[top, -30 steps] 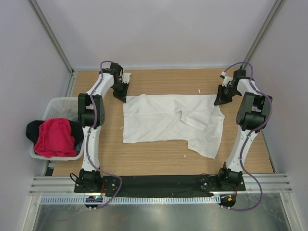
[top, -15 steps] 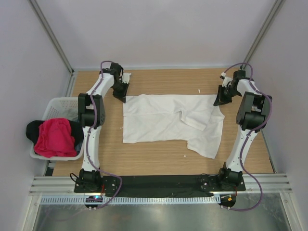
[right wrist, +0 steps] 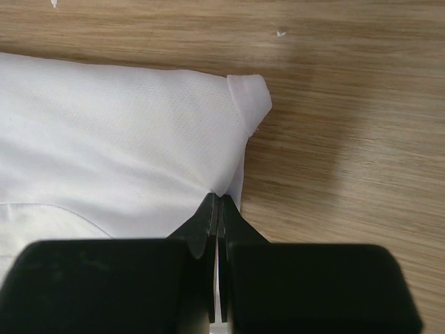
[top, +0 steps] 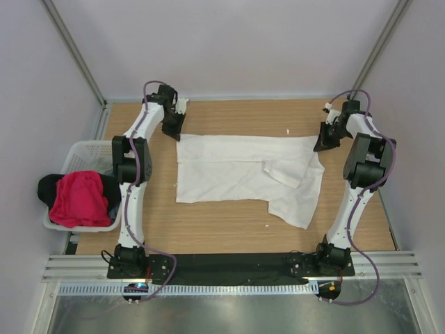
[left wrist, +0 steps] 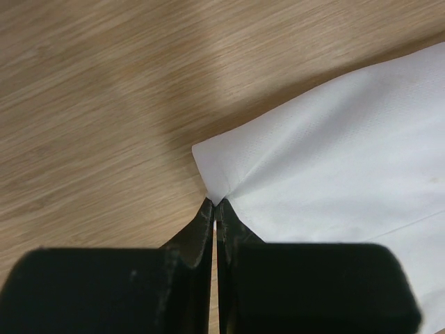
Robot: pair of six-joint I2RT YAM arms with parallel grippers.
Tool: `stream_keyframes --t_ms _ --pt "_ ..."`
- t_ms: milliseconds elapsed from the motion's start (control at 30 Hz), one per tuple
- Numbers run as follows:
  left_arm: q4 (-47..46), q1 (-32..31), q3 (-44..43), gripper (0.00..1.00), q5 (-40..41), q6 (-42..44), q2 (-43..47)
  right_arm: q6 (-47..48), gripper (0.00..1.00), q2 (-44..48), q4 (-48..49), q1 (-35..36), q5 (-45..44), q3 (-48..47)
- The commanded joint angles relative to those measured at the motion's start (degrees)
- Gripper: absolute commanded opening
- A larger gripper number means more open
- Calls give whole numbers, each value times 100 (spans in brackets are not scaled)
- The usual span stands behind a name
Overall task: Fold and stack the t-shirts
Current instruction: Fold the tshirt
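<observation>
A white t-shirt lies spread on the wooden table, partly folded, with a flap hanging toward the front right. My left gripper is shut on its far left corner. My right gripper is shut on its far right corner. In both wrist views the jaws are pinched together with white cloth between the tips. A pink-red t-shirt lies on top of a black t-shirt in the basket at the left.
A white lattice basket stands off the table's left edge. Small white specks lie on the wood. Grey walls and metal posts close in the far side and both sides of the table.
The left gripper moved toward the far edge and the right gripper slightly to the right with the shirt's corners, pulling its far edge straighter. The basket's shirts have not moved.
</observation>
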State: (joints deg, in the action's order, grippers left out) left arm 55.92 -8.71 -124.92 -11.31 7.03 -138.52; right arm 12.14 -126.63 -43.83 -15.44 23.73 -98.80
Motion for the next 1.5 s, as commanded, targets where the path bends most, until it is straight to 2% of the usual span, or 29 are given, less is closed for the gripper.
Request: stream_keyframes --t_ms 0,67,167,200,300,333,433,633,833,1033,1467 --pt "-187 27 -331 0 138 194 -26 104 1 270 50 -29 -96 -253" --pt "-187 27 -383 0 129 202 -52 96 1 244 42 -29 -114 -280" --pt "-126 1 -454 11 129 264 -79 87 4 235 16 -29 -105 -393" --pt "-108 -8 -471 17 86 290 -61 104 7 270 -46 -20 -88 -446" --pt "-81 -34 -445 48 94 299 324 87 32 576 -160 -20 -87 -587" --pt "-81 -52 -419 54 59 299 456 87 34 665 -178 -20 -79 -596" --pt "-46 -104 -314 61 -72 256 921 87 37 1069 -335 -20 0 -579" --pt "-2 -385 284 65 -774 159 1520 17 38 1588 -600 146 534 -246" --pt "33 -491 680 63 -1373 -263 1196 -388 38 1422 -354 630 818 151" --pt "-2 -483 592 62 -1356 -263 765 -441 38 868 -143 920 607 -59" --pt "-11 -483 179 62 -1075 -193 -87 -335 39 -177 15 999 -69 -534"
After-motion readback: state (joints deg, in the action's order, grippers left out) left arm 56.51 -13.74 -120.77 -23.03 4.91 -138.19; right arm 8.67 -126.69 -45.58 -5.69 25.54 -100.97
